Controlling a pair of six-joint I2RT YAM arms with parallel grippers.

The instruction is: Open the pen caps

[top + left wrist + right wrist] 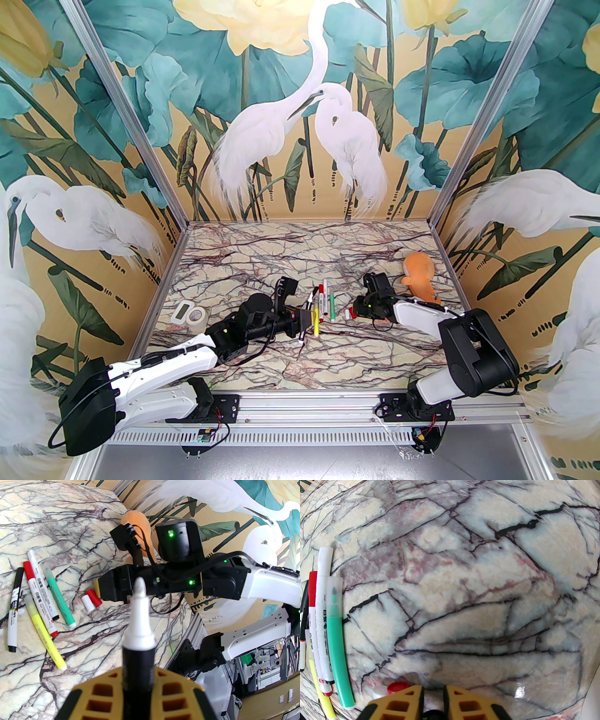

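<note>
My left gripper (138, 691) is shut on a black-barrelled pen (138, 630), whose bare whitish tip points toward the right arm. In the top view this gripper (307, 321) hangs over the near end of the pen row (323, 302). A red pen cap (93, 598) and a white pen cap (88, 603) lie loose side by side on the marble. Beside them is my right gripper (432, 695), jaws a narrow gap apart and holding a black pen cap. The red cap (398, 686) and the white cap (379, 691) sit just left of its fingertips. Several capped pens (335, 632) lie in a row at the left.
An orange plush toy (418, 276) lies at the back right of the marble table (300, 253), behind the right arm. At the left edge sit a tape roll (198, 318) and a small white timer (182, 310). Painted walls close in three sides.
</note>
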